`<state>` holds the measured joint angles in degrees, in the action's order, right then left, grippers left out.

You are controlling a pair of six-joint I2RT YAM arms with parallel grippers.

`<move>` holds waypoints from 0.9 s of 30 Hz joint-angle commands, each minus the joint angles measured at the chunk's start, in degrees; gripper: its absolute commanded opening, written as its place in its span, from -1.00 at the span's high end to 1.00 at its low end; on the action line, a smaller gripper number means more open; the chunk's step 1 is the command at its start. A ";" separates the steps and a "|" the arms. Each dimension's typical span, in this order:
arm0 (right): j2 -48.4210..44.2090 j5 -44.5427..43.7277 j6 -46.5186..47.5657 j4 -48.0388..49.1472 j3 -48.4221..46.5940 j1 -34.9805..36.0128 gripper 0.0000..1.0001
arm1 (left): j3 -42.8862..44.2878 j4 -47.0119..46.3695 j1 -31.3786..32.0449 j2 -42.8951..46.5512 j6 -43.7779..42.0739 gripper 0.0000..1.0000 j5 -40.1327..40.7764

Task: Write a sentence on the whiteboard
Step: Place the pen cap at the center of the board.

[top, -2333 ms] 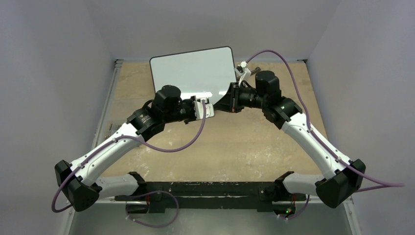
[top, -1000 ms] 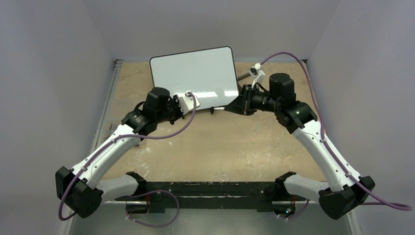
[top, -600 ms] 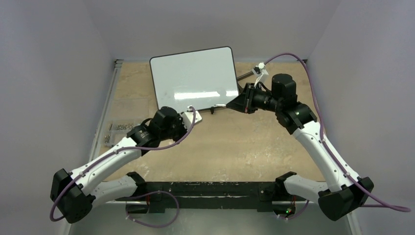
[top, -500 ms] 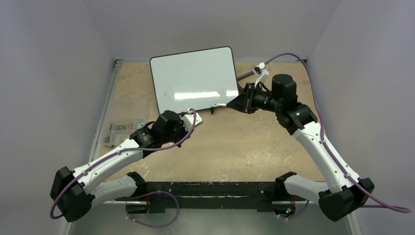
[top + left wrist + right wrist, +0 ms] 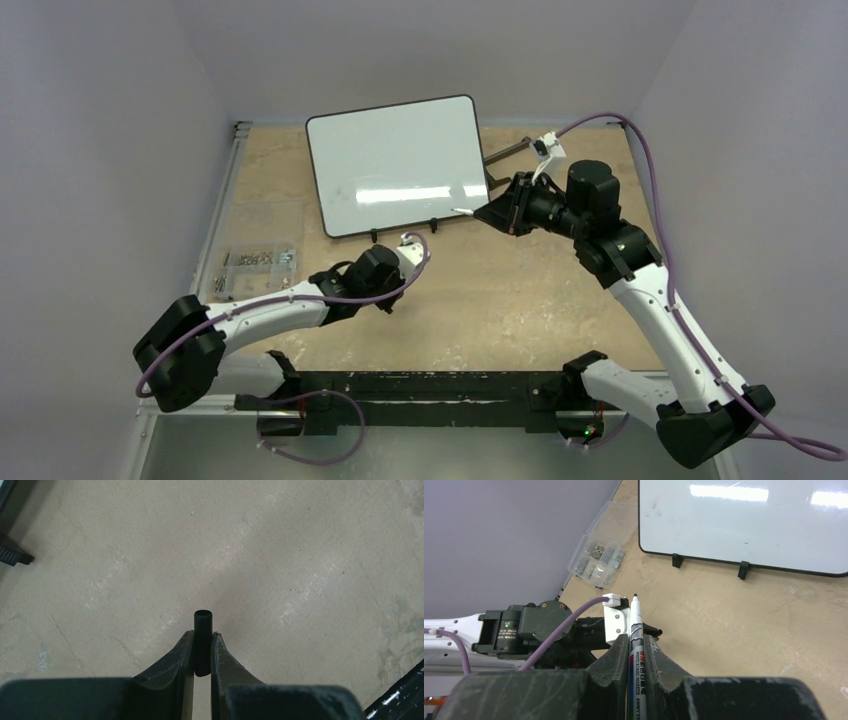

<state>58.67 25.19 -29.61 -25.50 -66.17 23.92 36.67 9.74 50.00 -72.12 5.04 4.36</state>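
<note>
Black cap (image 5: 202, 622) clamped in my left end effector (image 5: 202, 639) above the counter (image 5: 310, 555), I gripped the marker (image 5: 636, 625) in my right end effector (image 5: 636, 644), with the whiteboard (image 5: 749, 530) well ahead of it.

The left arm (image 5: 270, 312) and right arm (image 5: 660, 310) are built alike: smooth white shell links between bulky black joint housings (image 5: 590, 188). A purple cable (image 5: 574, 613) runs along each arm to a white connector block (image 5: 616, 616) just behind the fingers (image 5: 175, 661), which are matte black tapering wedges with pale scuffs on their inner edges. A green light (image 5: 505, 625) glows on one black housing
</note>
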 commanded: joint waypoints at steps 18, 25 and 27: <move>-2.85 -3.46 5.52 -2.67 0.99 -0.18 1.00 | -1.69 -8.61 1.16 -5.18 5.78 0.35 2.85; -4.30 -3.44 6.96 -3.72 1.23 -0.16 1.00 | -0.96 -6.54 1.15 -3.06 6.30 0.10 3.20; -5.07 -3.24 7.02 -4.05 1.44 -0.18 1.00 | -0.53 -5.08 1.15 -1.21 6.30 0.05 3.72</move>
<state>55.72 22.98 -24.32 -29.45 -65.10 23.94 35.35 4.19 50.83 -77.28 10.13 6.76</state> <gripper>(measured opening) 0.106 0.455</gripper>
